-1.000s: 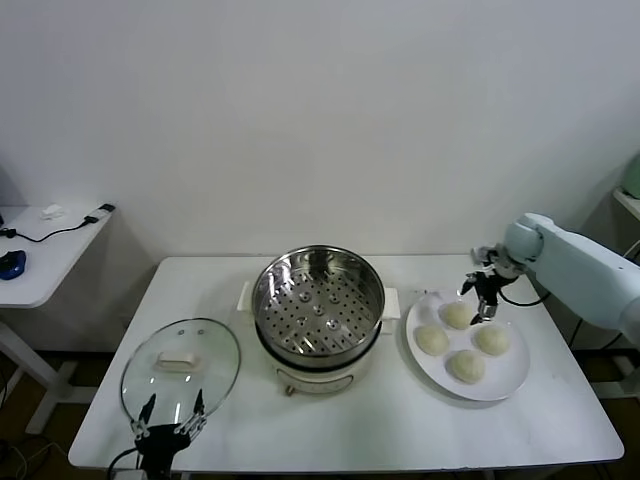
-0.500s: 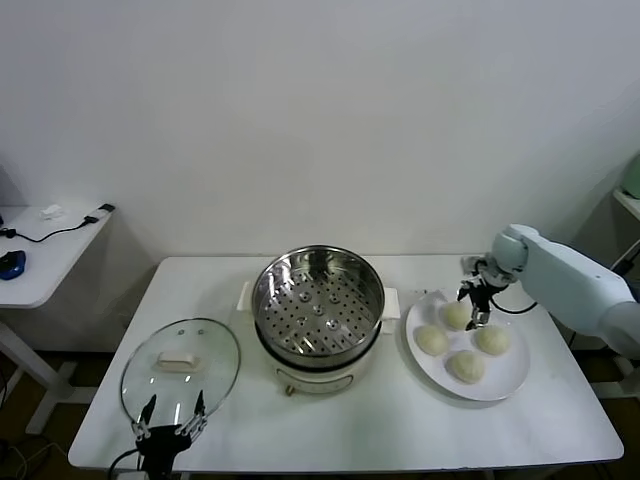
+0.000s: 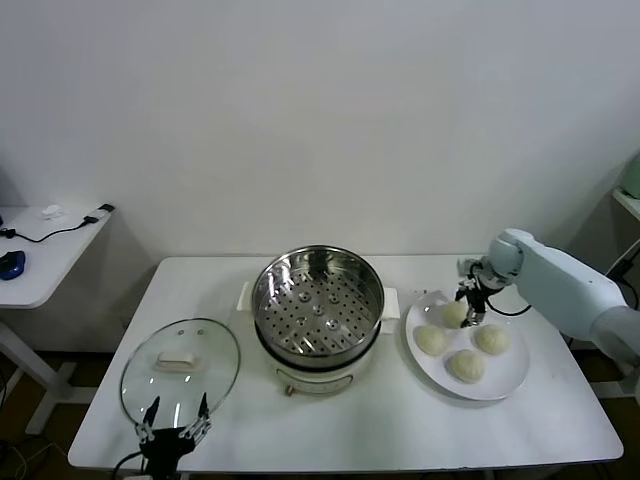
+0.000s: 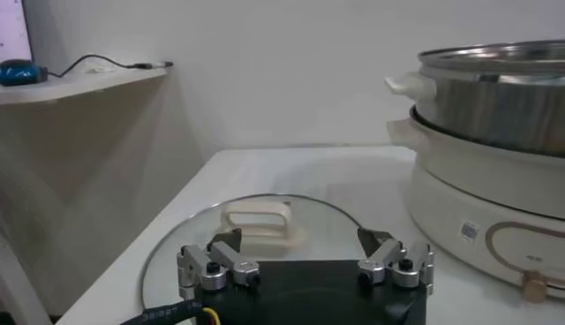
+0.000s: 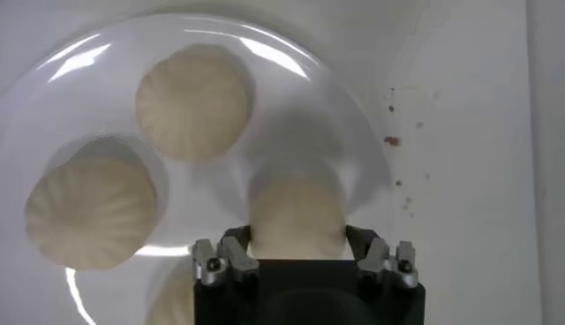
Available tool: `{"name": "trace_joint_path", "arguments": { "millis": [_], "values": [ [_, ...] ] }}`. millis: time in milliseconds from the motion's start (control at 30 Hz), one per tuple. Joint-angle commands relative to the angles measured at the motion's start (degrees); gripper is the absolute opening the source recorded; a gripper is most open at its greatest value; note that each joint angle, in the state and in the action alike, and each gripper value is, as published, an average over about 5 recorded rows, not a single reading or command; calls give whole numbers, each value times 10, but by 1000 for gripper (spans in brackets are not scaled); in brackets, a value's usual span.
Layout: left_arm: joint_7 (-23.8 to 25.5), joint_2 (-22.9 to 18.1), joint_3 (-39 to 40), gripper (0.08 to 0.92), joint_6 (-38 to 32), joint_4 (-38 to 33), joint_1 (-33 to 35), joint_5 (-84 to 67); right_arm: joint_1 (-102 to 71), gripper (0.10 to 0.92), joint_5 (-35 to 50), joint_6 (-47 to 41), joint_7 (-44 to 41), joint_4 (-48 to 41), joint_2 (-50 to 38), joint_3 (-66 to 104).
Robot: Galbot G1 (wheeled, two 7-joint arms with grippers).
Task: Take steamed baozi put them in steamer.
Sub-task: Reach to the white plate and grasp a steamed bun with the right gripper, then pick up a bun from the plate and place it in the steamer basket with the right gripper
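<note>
The right gripper sat low over the white plate, its jaws straddling the rear-most baozi and narrowing on its flanks, grip not yet certain. Three more buns lay beside it. The empty steamer stood in the middle of the table. Left gripper hovered open above the glass lid.

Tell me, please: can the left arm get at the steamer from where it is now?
Probably yes. The left gripper hangs open at the table's near edge, by the glass lid. The steamer stands beside that lid, uncovered, with nothing between them. The right gripper is busy at the baozi on the plate.
</note>
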Motion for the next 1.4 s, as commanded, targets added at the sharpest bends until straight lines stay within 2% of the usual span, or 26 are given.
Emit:
{"name": "trace_joint_path", "arguments": {
  "millis": [33, 233, 500, 767, 933, 1133, 1400],
  "values": [
    [0, -2, 3, 823, -2, -2, 2, 5, -2, 713, -7, -1, 5, -1, 1, 5],
    [0, -4, 5, 823, -3, -9, 5, 9, 52, 712, 17, 5, -12, 50, -25, -20],
    [-1, 1, 10, 823, -3, -18, 8, 10, 274, 712, 91, 66, -47, 172, -49, -145],
    [-1, 6, 20, 823, -3, -26, 12, 11, 461, 712, 215, 163, -41, 367, 32, -250],
    [-1, 12, 21, 823, -3, -31, 15, 11, 461, 716, 195, 247, -15, 452, 113, -273],
    [-2, 15, 20, 823, -5, -38, 20, 11, 392, 717, 66, 356, 12, 403, 177, -277],
    [-2, 14, 25, 823, -6, -41, 23, 13, 285, 718, -48, 427, 15, 227, 213, -250]
  ]
}}
